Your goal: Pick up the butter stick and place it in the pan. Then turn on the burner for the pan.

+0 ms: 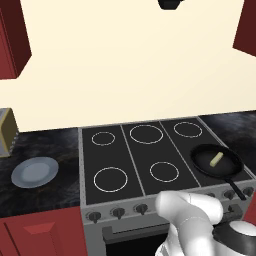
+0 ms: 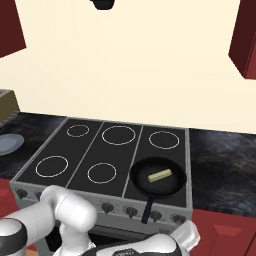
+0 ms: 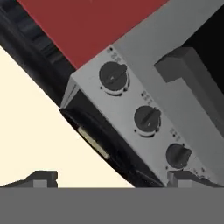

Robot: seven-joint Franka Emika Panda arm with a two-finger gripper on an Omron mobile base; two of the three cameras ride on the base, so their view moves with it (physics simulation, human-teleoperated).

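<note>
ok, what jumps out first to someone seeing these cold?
The black pan on the stove's front right burner, with the pale butter stick already lying in it. Next, the row of dark knobs along the stove front, seen close in the hand view with the gripper open before them. A grey-blue plate sits on the counter left of the stove.

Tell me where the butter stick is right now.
The small pale yellow butter stick lies inside the round black frying pan, on the stove's front right burner in both base views.

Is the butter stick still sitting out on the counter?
No, the butter stick lies inside the pan on the stove's front right burner.
</note>
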